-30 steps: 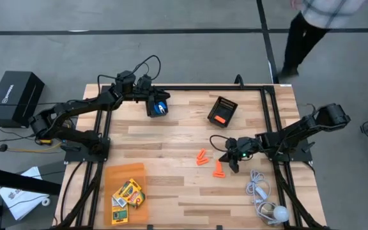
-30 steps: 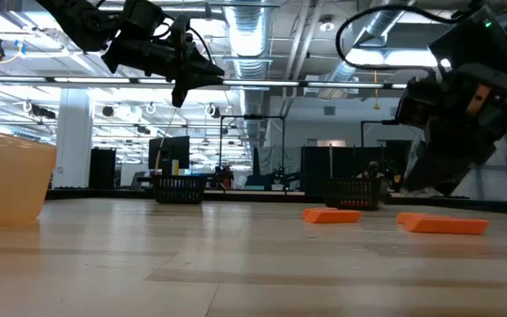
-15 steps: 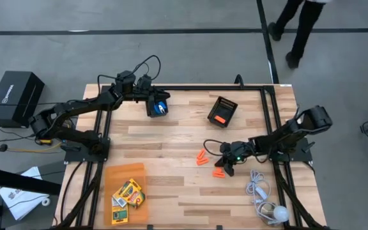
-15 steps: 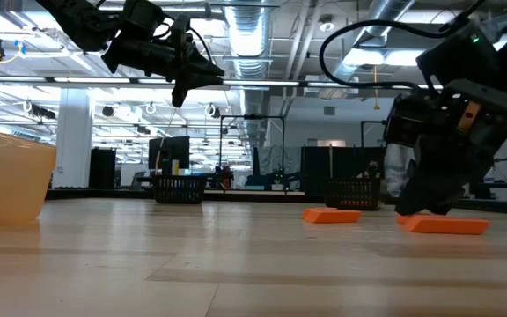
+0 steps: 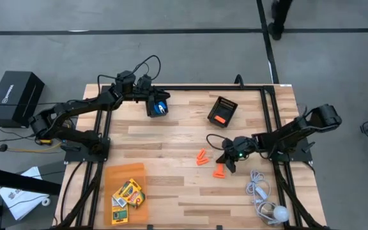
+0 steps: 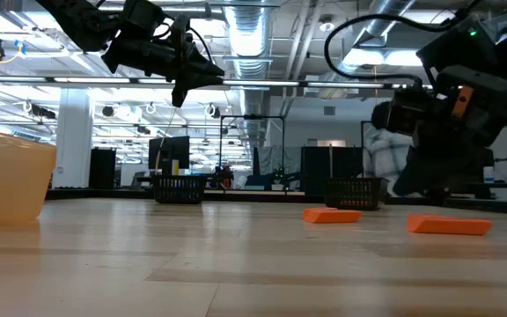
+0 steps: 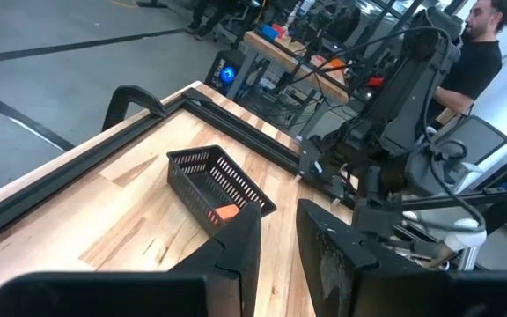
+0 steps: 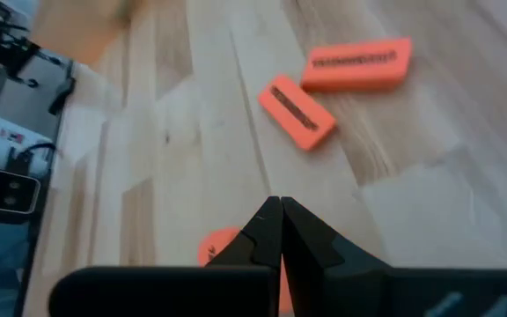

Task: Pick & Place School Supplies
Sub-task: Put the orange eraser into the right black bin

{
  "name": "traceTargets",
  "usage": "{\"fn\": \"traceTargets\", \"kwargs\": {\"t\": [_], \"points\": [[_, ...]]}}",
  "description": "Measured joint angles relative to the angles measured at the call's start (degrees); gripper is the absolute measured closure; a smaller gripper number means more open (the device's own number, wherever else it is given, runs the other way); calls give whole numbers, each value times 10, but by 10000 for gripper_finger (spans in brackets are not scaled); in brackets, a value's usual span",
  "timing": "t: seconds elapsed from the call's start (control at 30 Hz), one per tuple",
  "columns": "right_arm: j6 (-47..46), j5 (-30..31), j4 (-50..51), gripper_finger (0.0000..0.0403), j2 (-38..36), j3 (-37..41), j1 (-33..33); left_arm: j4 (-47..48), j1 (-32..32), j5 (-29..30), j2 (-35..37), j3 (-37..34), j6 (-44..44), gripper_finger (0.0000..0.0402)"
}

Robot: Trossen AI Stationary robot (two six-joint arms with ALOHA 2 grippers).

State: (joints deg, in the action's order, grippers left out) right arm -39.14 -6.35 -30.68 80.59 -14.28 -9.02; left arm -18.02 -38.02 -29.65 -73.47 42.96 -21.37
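My left gripper [image 5: 159,106] hangs high over the table's far left corner, part open and empty, above a black bin with a blue thing in it. My right gripper [image 5: 228,165] is shut and holds nothing. It hovers low beside two orange pieces lying together, partly hidden behind its fingers in the right wrist view [image 8: 211,248]. Two more orange pieces [image 5: 201,157] lie flat on the wood just beyond. Yellow-and-green crayon boxes [image 5: 128,193] lie in an orange tray [image 5: 121,171] at the near left. My left gripper holds nothing, coming nearly level from the table's left side. The blue thing lies in the bin on the table, below the fingers.
A black mesh bin [image 5: 230,103] with an orange piece [image 7: 227,212] inside stands at the far middle. A white cord with a round bulb [image 5: 266,203] lies at the near right corner. A person walks beyond the table [image 7: 487,48]. Bare wood lies across the middle.
My right gripper, shut throughout, dipped toward the two nearer orange pieces and the table's left, then came back up and slightly right. The pieces lie about where they were. The left arm kept still.
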Motion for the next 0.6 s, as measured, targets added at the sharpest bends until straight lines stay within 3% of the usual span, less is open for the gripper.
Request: {"fn": "traceTargets", "kwargs": {"t": [0.3,0.6], "points": [[6,-16,84,403,-29,0,-9,0,0,-1,0,0,1,330],[-12,-15,77,403,-29,5,-30,0,0,-1,0,0,1,330]]}}
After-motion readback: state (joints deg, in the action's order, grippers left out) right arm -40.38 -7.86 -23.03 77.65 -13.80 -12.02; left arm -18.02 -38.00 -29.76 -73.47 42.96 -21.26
